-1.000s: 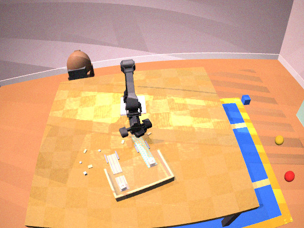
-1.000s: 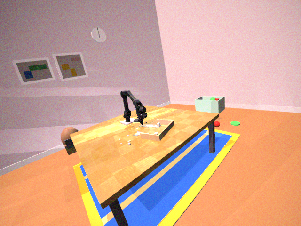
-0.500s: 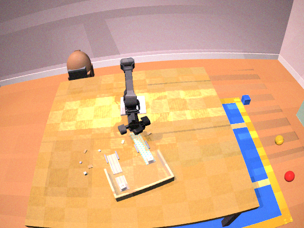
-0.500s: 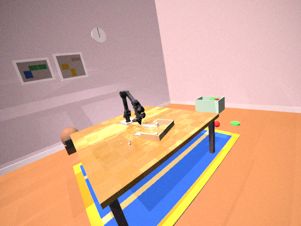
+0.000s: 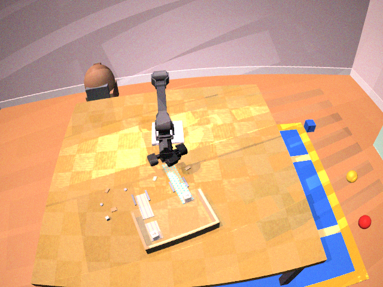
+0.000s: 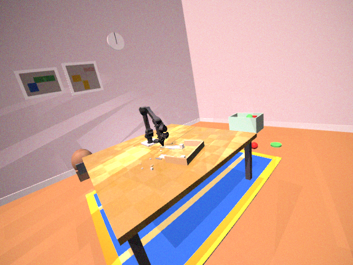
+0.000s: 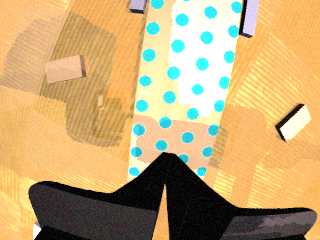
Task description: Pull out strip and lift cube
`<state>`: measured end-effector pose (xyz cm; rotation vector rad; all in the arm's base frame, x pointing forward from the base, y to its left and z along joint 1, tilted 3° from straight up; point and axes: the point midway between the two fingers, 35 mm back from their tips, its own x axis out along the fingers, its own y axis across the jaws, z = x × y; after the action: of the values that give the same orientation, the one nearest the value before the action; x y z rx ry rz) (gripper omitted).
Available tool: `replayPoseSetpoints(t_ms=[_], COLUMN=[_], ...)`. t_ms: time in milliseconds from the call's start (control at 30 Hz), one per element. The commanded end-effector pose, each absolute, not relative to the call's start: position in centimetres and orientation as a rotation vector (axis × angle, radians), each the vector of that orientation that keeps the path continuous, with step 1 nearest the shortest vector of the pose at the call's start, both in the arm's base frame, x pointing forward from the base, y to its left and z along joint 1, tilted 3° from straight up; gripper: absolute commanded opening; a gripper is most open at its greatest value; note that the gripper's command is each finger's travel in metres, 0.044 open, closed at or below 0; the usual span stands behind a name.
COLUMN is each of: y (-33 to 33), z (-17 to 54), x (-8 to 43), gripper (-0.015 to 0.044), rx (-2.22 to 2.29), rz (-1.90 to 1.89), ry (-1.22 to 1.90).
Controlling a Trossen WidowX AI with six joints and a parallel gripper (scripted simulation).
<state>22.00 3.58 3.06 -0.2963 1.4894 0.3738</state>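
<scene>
My gripper (image 5: pixel 170 163) (image 6: pixel 162 144) (image 7: pixel 167 158) is shut, with nothing seen between its fingers. Its tips are over or on the near end of the cyan-dotted strip (image 5: pixel 175 179) (image 6: pixel 170 147) (image 7: pixel 172 92); contact is unclear. This strip looks like one piece and runs between two short rails. A white cube (image 5: pixel 187 197) (image 6: pixel 181 146) sits on its far end. The striped strip (image 5: pixel 144 206) is in two parts with a gap; its far piece (image 5: pixel 151 225) carries another white cube (image 5: pixel 154 235). Labels are too small to read.
A low three-sided wall (image 5: pixel 182 238) (image 6: pixel 196 151) surrounds the strips' far ends. Grey rails (image 5: pixel 185 182) (image 7: pixel 249 17) flank the dotted strip. A tan block (image 5: pixel 188 167) (image 7: pixel 65 69) and a white block (image 5: pixel 154 178) (image 7: pixel 294 122) lie either side of its near end. Several small bits lie left of the striped strip.
</scene>
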Motion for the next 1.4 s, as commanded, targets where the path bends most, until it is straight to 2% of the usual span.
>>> replayPoseSetpoints(t_ms=[0,867,1367], y=[3.2,1.7,1.7], z=[2.6,2.4,2.4], x=[20.8,17.3,17.2], gripper=[0.0000,0.0000,0.0000], rx=[-0.301,-0.302,-0.302], rz=[0.375,0.375,0.375], ry=[1.518,1.521,1.521])
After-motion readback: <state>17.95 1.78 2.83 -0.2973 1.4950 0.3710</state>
